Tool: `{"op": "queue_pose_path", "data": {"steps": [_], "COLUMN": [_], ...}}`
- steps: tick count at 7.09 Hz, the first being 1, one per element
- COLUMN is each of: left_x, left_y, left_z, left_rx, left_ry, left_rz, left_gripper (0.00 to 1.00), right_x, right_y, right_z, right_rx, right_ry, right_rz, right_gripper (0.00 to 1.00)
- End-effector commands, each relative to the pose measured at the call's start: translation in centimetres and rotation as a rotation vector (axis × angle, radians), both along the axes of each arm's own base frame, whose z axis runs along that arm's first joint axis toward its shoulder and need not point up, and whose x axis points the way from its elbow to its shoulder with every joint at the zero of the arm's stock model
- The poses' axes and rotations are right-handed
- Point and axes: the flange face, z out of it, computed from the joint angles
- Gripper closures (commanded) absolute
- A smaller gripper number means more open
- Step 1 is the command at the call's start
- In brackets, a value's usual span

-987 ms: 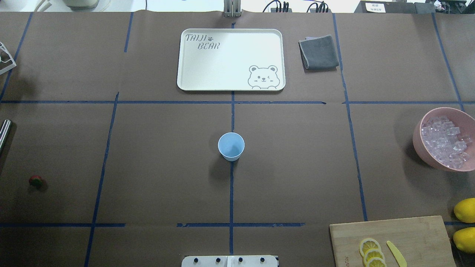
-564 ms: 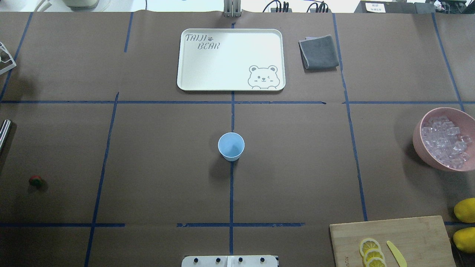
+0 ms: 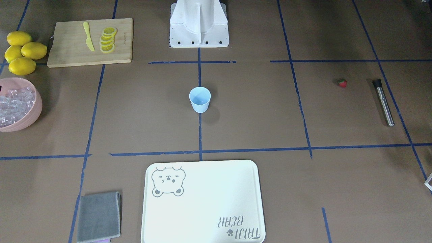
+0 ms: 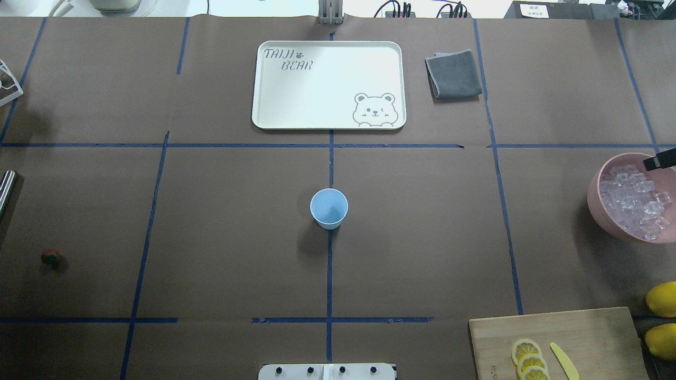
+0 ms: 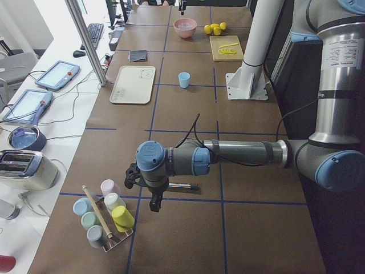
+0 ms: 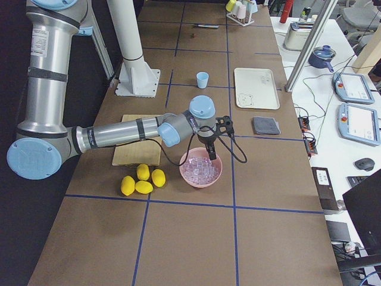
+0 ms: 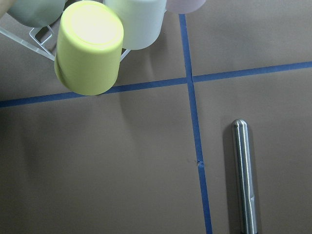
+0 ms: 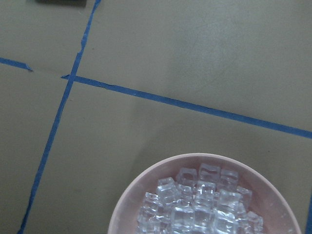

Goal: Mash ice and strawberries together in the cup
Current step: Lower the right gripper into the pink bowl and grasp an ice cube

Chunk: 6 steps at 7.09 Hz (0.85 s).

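The pale blue cup (image 4: 329,207) stands upright and empty at the table's centre, also seen in the front view (image 3: 199,99). A small red strawberry (image 4: 50,257) lies far to the left, next to a steel muddler (image 3: 383,102). Ice (image 4: 632,202) fills the pink bowl (image 4: 598,214) at the right edge. My right gripper (image 4: 659,160) hangs over the bowl's far rim (image 6: 209,154); it is open. My left gripper (image 5: 153,202) hovers beside the cup rack, wide open.
A cream bear tray (image 4: 328,68) and a folded grey cloth (image 4: 454,74) lie at the far side. A cutting board (image 4: 581,332) with lemon slices and a yellow knife, plus whole lemons (image 4: 663,298), sits near right. A rack of cups (image 5: 105,214) stands at the far left.
A black tip of my right gripper has come into the overhead view at the right edge, over the pink bowl's far rim. Nothing else has moved.
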Motion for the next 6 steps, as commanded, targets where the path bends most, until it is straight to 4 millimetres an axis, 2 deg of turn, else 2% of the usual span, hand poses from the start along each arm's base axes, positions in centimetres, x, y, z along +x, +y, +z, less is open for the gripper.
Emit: {"op": "queue_pose_path", "data": {"steps": [1,2,3,6], "left_x": [0.0,0.0,0.0,0.0], "left_y": [0.0,0.0,-0.1,-0.1], "left_z": [-0.1,-0.2,-0.4,-0.5], "left_rx": [0.001,0.003,0.007,0.009], "left_ry": [0.0,0.001,0.0,0.001], "left_rz": [0.0,0.0,0.0,0.0], "left_gripper": [0.0,0.0,0.0,0.0], "right_x": [-4.8,-5.3,-5.5,-5.9], "right_y": [2.6,3.2,3.2,3.3], "right_z": [1.4,2.7,3.1,4.7], "right_rx": [-0.008,-0.019,-0.021,-0.035], "right_ry": [0.006,0.031,0.035,0.051], "right_rz": [0.033,0.02,0.012,-0.011], "right_gripper": [0.01,0.01,0.02,0.12]}}
